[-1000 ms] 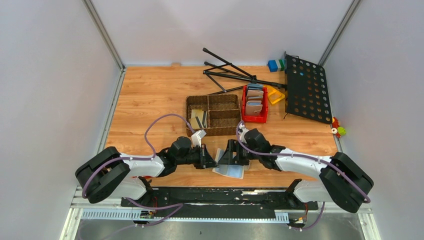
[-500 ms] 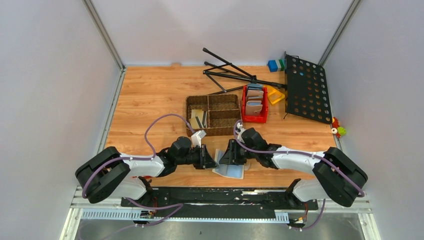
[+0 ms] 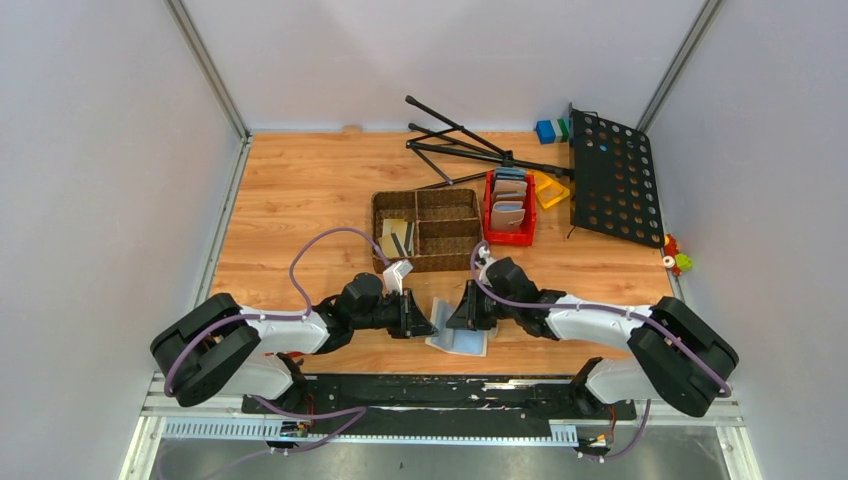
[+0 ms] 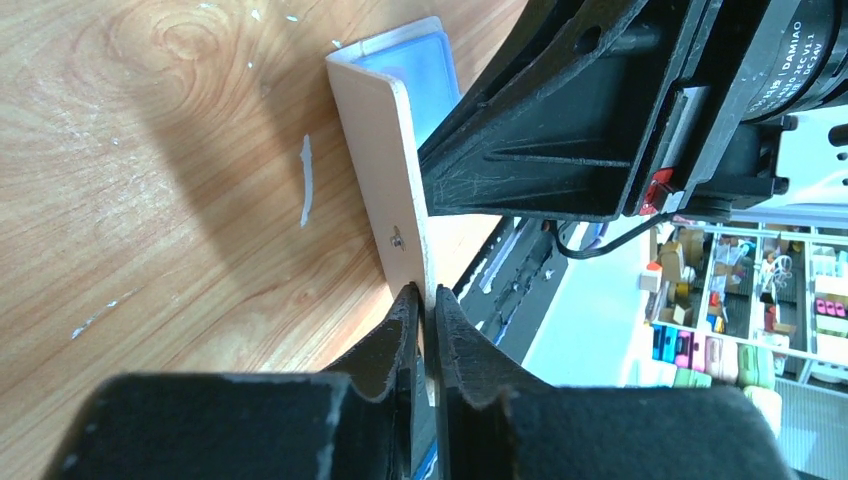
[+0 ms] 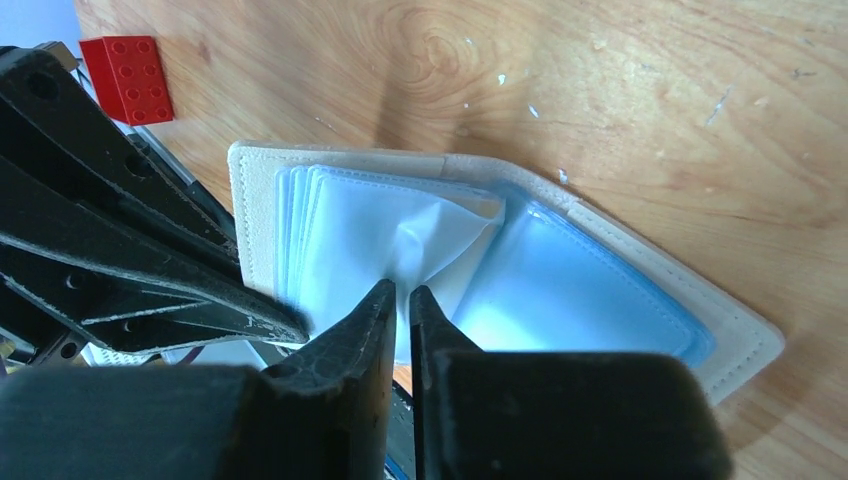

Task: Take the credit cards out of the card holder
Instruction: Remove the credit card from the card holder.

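Pinched nearly shut by right gripper point(image 5: 400, 295): a crumpled pale pocket leaf of the holder point(image 5: 620, 290), no card edge seen. Clamped by left gripper point(image 4: 424, 300): raised beige flap. Versus half a second back, nudged slightly rightward at right wrist. Holder unmoved, open on table point(image 3: 300, 190) between arms. Judged: cards not drawn yet.

This is a robotics lab test cell. A wooden bench point(image 3: 300, 200) is boxed in by plain pale wall panels point(image 3: 100, 180) on aluminium posts point(image 3: 205, 68). The left arm point(image 3: 270, 330) and right arm point(image 3: 600, 322) are bolted to a black rail point(image 3: 430, 390) and trail purple cables point(image 3: 292, 272). Past the bench edge, the left wrist view shows stocked storage shelves point(image 4: 740, 300). Mixed props lie at the back: a folded stand point(image 3: 460, 145) and toy blocks point(image 3: 550, 130).
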